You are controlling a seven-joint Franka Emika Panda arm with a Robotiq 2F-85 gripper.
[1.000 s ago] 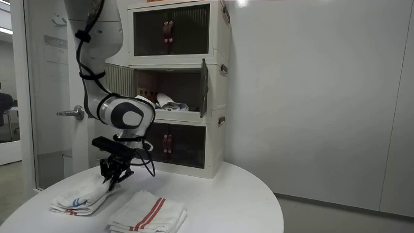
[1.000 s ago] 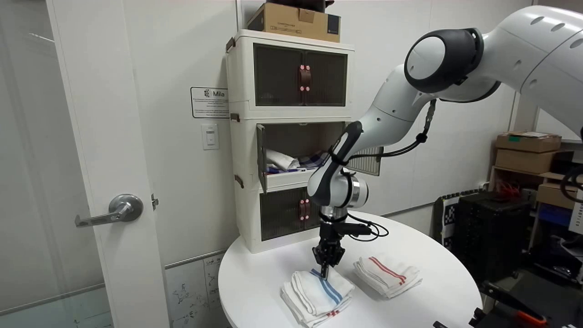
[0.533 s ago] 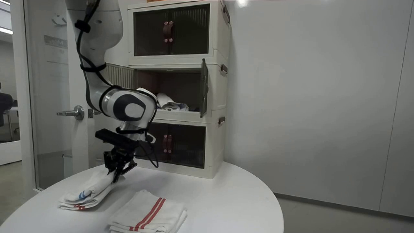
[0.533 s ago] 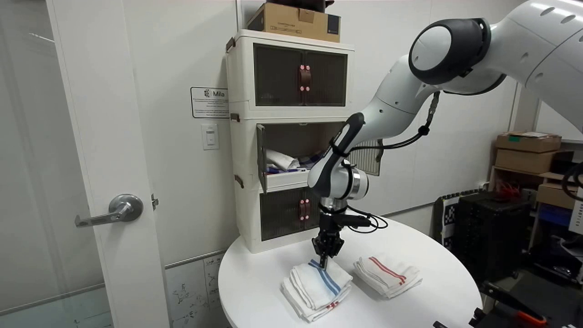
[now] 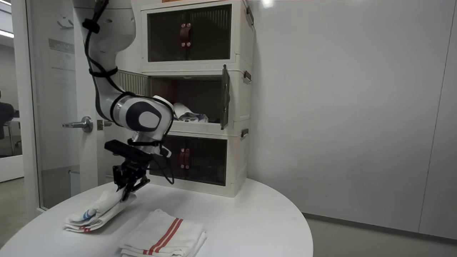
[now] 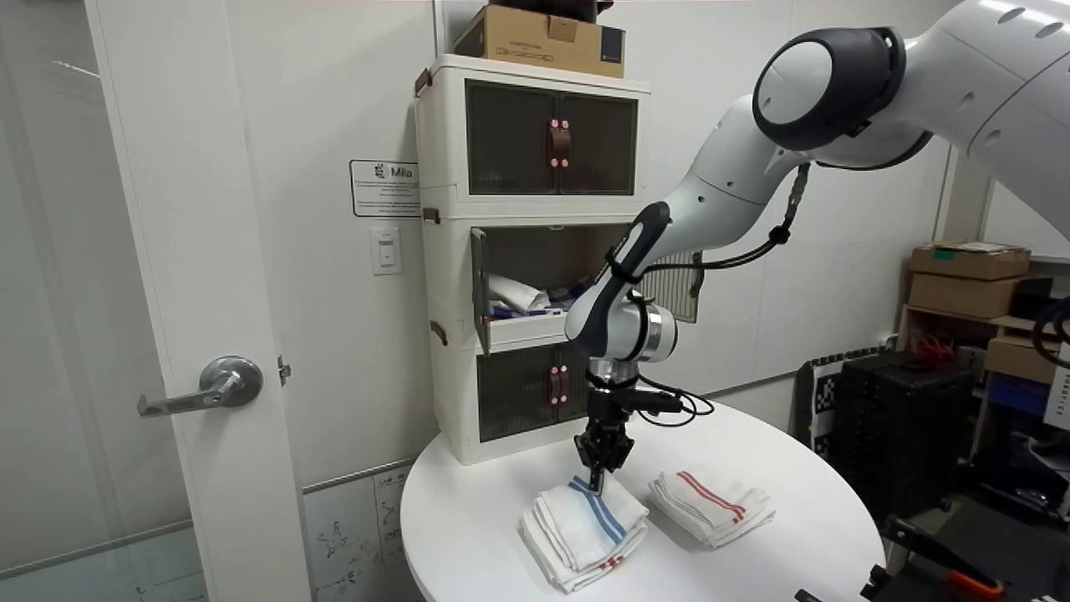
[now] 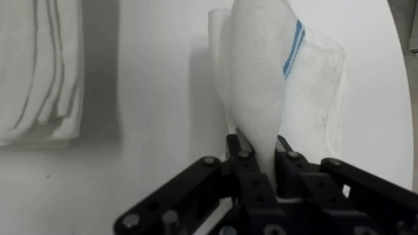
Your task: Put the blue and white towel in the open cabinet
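Note:
The blue and white towel (image 5: 101,207) lies folded on top of another folded towel, and both show in an exterior view (image 6: 577,522). My gripper (image 5: 125,198) has its fingers closed on a raised fold of it, seen also in an exterior view (image 6: 596,485). In the wrist view the towel (image 7: 258,65) runs up between the fingers (image 7: 259,137). The rest of it rests on the pile. Whether the lower towel is pinched too, I cannot tell. The open cabinet (image 5: 200,127) is the middle compartment, its doors swung outward, also in an exterior view (image 6: 527,330).
A red-striped towel (image 5: 164,233) lies beside the pile, also in an exterior view (image 6: 710,506). The lower towel in the pile has red stripes (image 6: 614,562). White and dark cloth (image 6: 517,293) lies inside the open cabinet. One cabinet door (image 5: 225,98) sticks out.
My gripper rose slightly and moved a little toward the cabinet, pulling the blue-striped towel and the towel under it along. In the last half second there is almost no movement.

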